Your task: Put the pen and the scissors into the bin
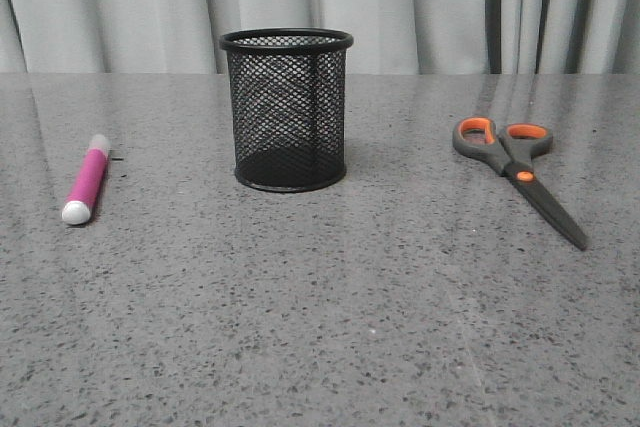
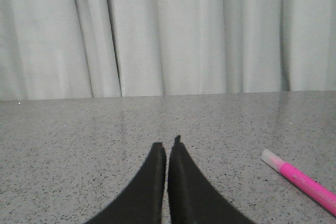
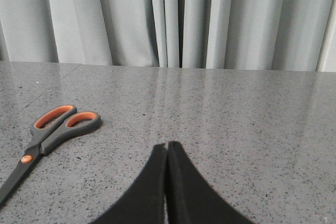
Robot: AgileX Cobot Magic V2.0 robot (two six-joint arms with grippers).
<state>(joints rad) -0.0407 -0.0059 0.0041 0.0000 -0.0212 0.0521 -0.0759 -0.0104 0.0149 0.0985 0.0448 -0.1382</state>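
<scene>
The black wire-mesh bin [image 1: 287, 110] stands upright in the middle of the table. The magenta pen [image 1: 86, 182] lies flat to its left; it also shows in the left wrist view [image 2: 302, 181]. The scissors [image 1: 516, 171] lie flat and closed to the bin's right, handles toward the back; they also show in the right wrist view [image 3: 46, 137]. My left gripper [image 2: 167, 147] is shut and empty, low over the table, apart from the pen. My right gripper [image 3: 167, 145] is shut and empty, apart from the scissors. Neither gripper shows in the front view.
The grey speckled table [image 1: 320, 327] runs back to a pale grey curtain [image 1: 420, 7]. Nothing else lies on the table in view.
</scene>
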